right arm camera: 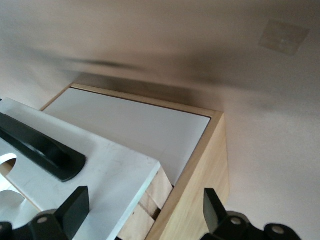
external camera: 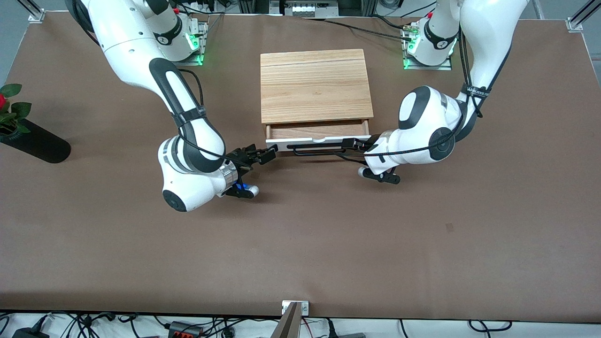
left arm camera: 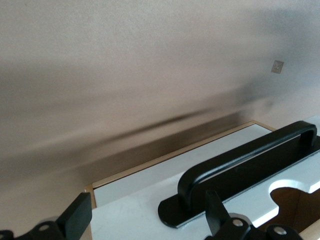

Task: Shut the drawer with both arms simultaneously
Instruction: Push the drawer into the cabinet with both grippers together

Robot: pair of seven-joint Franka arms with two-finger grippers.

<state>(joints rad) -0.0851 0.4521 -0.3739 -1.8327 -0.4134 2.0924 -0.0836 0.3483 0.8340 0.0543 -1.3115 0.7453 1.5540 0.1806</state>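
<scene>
The light-wood cabinet (external camera: 315, 84) stands at mid-table between the arms' bases. Its drawer (external camera: 317, 130) is pulled out a little, with the white front panel and black bar handle (external camera: 313, 149) facing the front camera. My left gripper (external camera: 351, 142) is open at the handle's end toward the left arm. In the left wrist view the gripper (left arm camera: 145, 220) spans the drawer front (left arm camera: 135, 200) and the handle's foot (left arm camera: 250, 155). My right gripper (external camera: 266, 155) is open at the drawer's other end. In the right wrist view (right arm camera: 144, 210) it straddles the drawer front's corner (right arm camera: 95, 175) and the cabinet's side (right arm camera: 200, 190).
A plain white panel (right arm camera: 135, 125) sits below the drawer in the cabinet. A plant with a red flower in a black vase (external camera: 14, 126) stands at the right arm's end of the table. The brown table (external camera: 300, 244) stretches wide toward the front camera.
</scene>
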